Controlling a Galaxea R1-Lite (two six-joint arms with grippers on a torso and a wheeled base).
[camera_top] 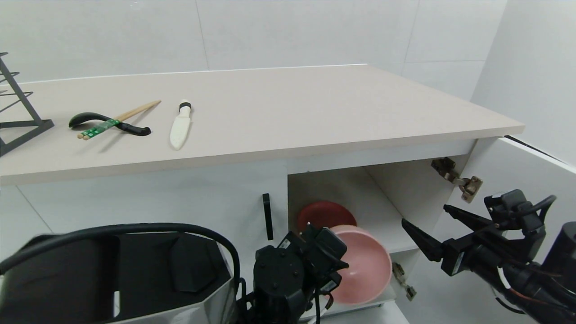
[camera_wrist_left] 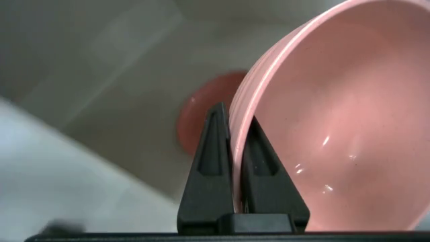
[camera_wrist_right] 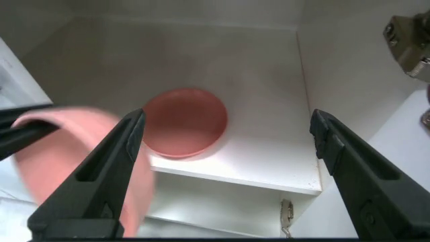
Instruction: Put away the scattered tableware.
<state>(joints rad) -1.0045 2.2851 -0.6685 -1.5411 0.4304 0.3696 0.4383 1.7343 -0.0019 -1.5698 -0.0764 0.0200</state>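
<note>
Cabinet [camera_top: 157, 198], white with its door swung open, is sitting under the flat beige countertop [camera_top: 315, 103]. My left gripper [camera_wrist_left: 232, 117] is pinching the rim of the round pink bowl [camera_top: 364, 270], holding it tilted at the cabinet opening, just in front of the round red plate [camera_top: 326, 215] on the inner shelf. My right gripper [camera_top: 424, 214] is hovering beside the opening, fingers spread wide, gripping nothing. The cream knife [camera_top: 181, 126], black spoon [camera_top: 83, 119] and wooden chopsticks [camera_top: 135, 111] are lying on the countertop's left part.
</note>
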